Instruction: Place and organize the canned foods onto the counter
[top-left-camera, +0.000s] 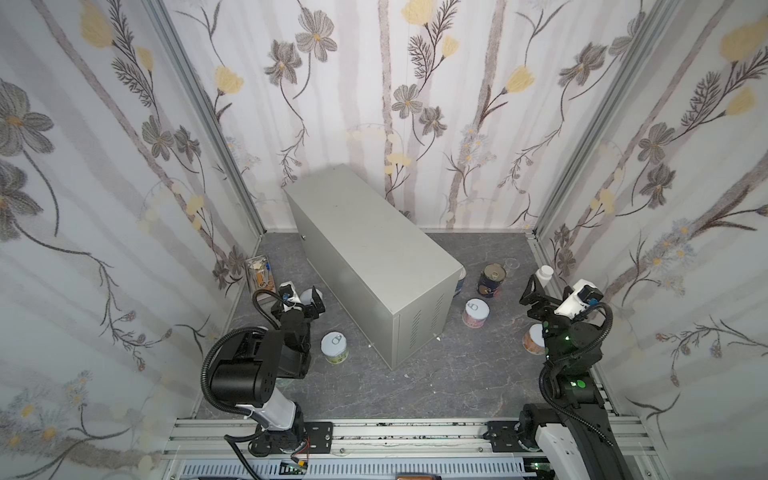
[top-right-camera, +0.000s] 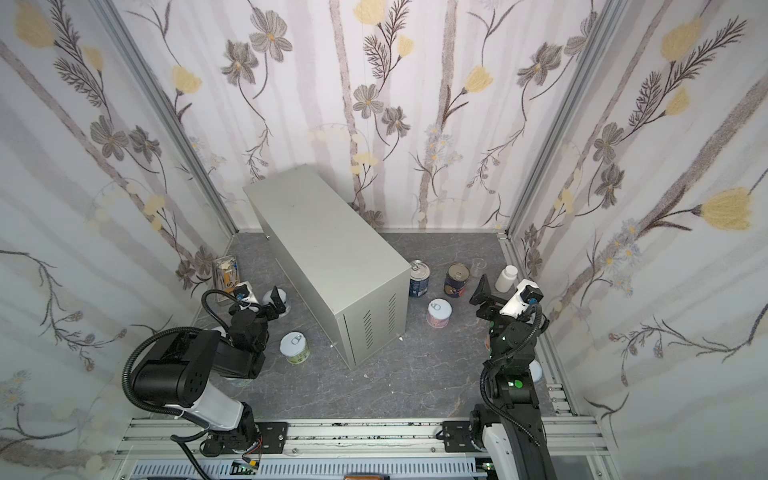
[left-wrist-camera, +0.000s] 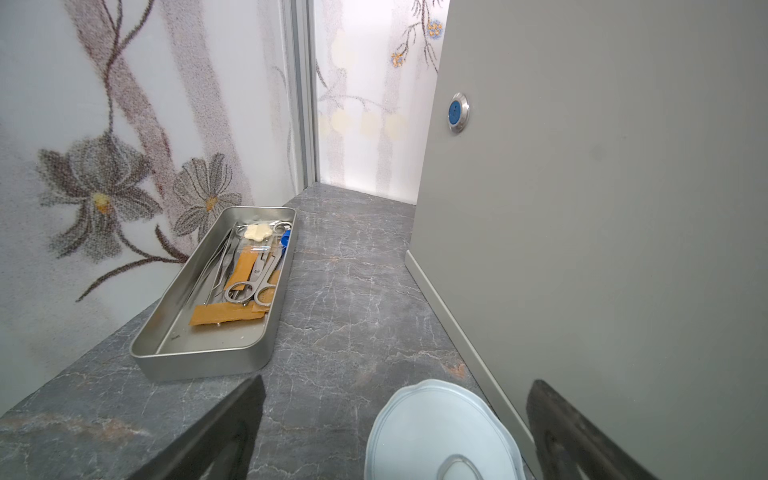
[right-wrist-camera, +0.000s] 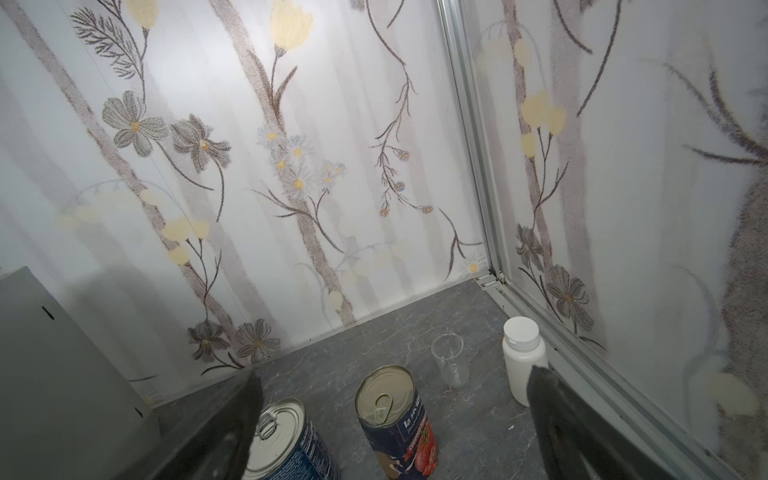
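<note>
Your left end effector (left-wrist-camera: 398, 386) is closest, spread wide and holding nothing. It hangs near a short pale can (left-wrist-camera: 440, 432) on the floor (left-wrist-camera: 345, 291), right beside the table (left-wrist-camera: 582, 208). It points sideways, not down at that can.

Your right end effector (right-wrist-camera: 397, 374) is wide and empty too. It points at a tall tomato can (right-wrist-camera: 392, 419) and a tall blue can (right-wrist-camera: 286, 444), likely to pick one.

No can is on the table yet; they all stand on the floor. Count them in the top views: two tall cans and at least four short ones. A green can (top-left-camera: 334, 347) and a pink can (top-left-camera: 476, 312) stand out in the open. More may hide under the arms.

You also have one white bottle (right-wrist-camera: 521, 357), one clear cup (right-wrist-camera: 451, 361) and one metal tray (left-wrist-camera: 208, 365) of tools. They are not cans.
</note>
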